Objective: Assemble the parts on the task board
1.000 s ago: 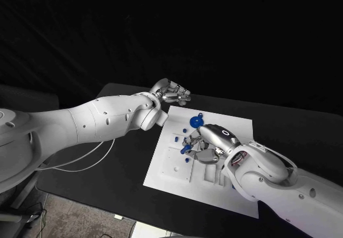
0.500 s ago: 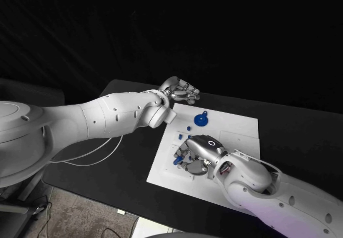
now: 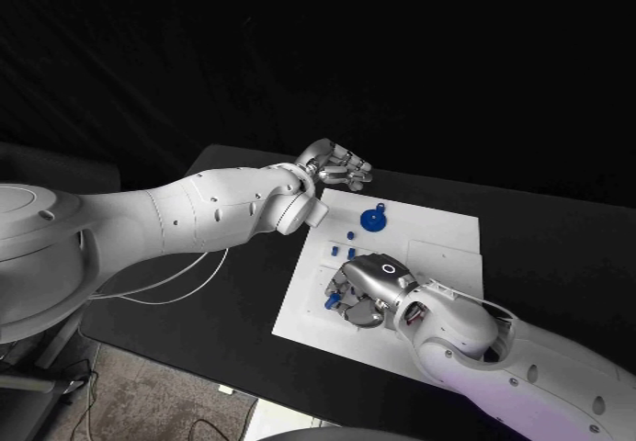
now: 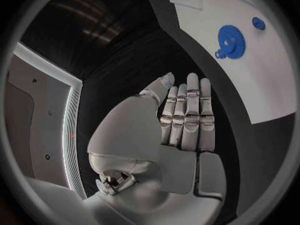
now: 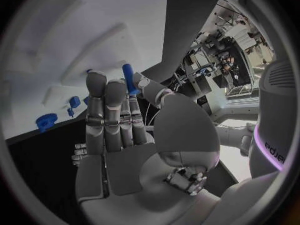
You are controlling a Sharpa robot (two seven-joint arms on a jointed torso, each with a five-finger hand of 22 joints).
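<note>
Black table carries the white task board at its middle, with both white arms reaching in over it.

On the left, the left robot hand hangs over the table just beyond the board's far left corner, clear of the board. In the left wrist view its fingers lie straight and side by side with the thumb set a little off, and nothing is in them; the hand holds no part.

To the right of it, near the board's far edge, lies a blue gear with a small knob on its rim, flat on the white surface. The left wrist view shows the same gear with a smaller blue piece lying apart from it on the board. Nearer, a few small blue parts stand or lie in a short line on the board, just on the far side of the right robot hand.

The right robot hand is low over the near left part of the board, palm down, fingers toward the left edge. A blue peg shows at its fingertips. In the right wrist view the peg stands up between the thumb and the neighbouring finger, pinched there, while the other fingers stretch out straight beside it. Whether the peg touches the board I cannot tell.
</note>
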